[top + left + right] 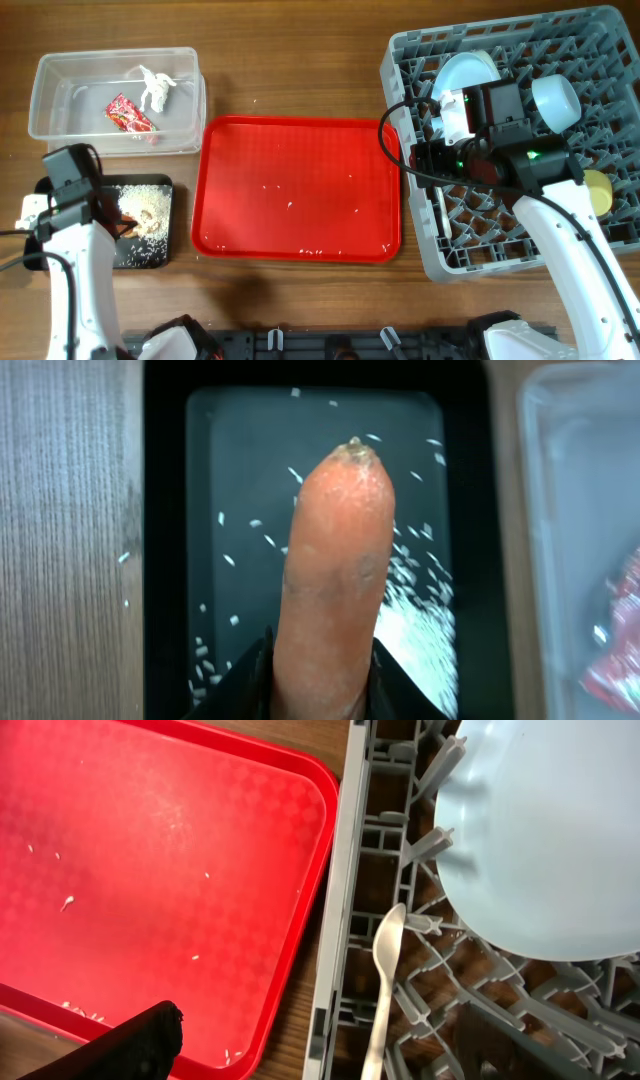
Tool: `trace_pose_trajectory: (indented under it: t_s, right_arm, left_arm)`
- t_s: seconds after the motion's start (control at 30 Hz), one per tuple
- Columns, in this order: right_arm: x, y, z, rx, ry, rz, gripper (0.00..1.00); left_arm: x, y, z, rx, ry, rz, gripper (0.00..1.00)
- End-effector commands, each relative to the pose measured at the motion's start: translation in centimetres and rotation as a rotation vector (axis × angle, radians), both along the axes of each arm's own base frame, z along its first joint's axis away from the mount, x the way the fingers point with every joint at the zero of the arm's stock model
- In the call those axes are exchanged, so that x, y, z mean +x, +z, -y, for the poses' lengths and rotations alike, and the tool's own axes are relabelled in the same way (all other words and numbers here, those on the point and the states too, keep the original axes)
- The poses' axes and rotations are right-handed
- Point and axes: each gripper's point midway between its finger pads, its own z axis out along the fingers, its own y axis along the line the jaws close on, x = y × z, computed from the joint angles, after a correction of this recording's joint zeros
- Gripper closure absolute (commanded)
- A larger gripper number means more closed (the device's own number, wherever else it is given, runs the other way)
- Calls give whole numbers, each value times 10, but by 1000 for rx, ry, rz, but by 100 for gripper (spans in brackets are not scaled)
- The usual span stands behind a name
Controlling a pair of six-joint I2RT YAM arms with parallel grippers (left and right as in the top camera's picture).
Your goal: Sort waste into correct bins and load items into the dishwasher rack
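Note:
My left gripper (322, 685) is shut on the orange carrot (335, 560) and holds it above the black tray (240, 480), which has rice bits (420, 630) in it. In the overhead view it is over that tray (140, 255). The clear tub (40, 100) holds the red wrapper (128, 113) and the white paper scrap (157, 88). My right gripper (325, 1030) is open over the left edge of the grey rack (335, 920). The white spoon (385, 970) lies in the rack between its fingers. The pale blue plate (540, 830) stands in the rack.
The red serving tray (300, 190) lies between the black tray and the rack (400, 60), with a few rice bits on it. A pale bowl (555, 98) and the yellow cup (598, 190) sit in the rack. The clear tub's edge (580, 510) is right of the carrot.

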Motion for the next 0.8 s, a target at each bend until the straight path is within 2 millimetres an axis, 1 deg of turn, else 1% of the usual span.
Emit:
trace_pose_trajectory:
  t_s: [0.0,0.07,0.17,0.23,0.27,0.33,0.37,0.4,0.43,0.47,0.5,0.57,0.6,0.67,0.7,0.73,0.77]
  right_arm:
    - [2,8,-3,18,9,19,11]
    - [2,8,-3,18,9,19,11]
    - [2,8,-3,18,9,18,11]
    - [2,8,-3,18,9,18,11]
    - [2,8,-3,18,9,18,12]
    - [2,8,-3,18,9,18,11]
    - [2,8,-3,18,9,18,11]
    - [2,8,-3,18,9,18,11]
    - [2,8,-3,18,9,18,11]
    - [2,8,-3,18,9,18,11]
    - [2,8,-3,18,9,19,10]
    - [4,9,-4,21,9,30,10]
    - [6,10,-4,26,4,37,10]
    - [12,14,-7,55,-24,57,7]
    - [17,18,-8,72,-43,78,4]
    - [24,22,-10,96,-71,104,1]
    - [31,27,-12,124,-102,130,0]
  left_arm:
    - [-12,-27,-18,-24,63,-92,74]
    - [-15,-46,-20,-54,74,-147,73]
    - [-21,-73,-17,-102,73,-237,73]
    - [-23,-83,-15,-119,73,-269,70]
    - [-24,-84,-15,-122,72,-274,63]
    - [-24,-84,-15,-123,73,-274,62]
    - [-24,-84,-15,-123,72,-275,59]
    - [-24,-84,-15,-124,72,-277,50]
    - [-24,-84,-14,-127,70,-277,47]
    - [-22,-83,-13,-131,50,-275,41]
    - [-15,-79,-13,-142,-10,-266,38]
    - [7,-63,-8,-161,-120,-207,32]
    - [26,-49,1,-173,-207,-142,31]
    - [65,-24,33,-212,-463,-19,23]
    - [88,-11,58,-221,-647,60,23]
    - [108,3,89,-223,-839,133,23]
    - [121,13,123,-220,-1023,178,18]
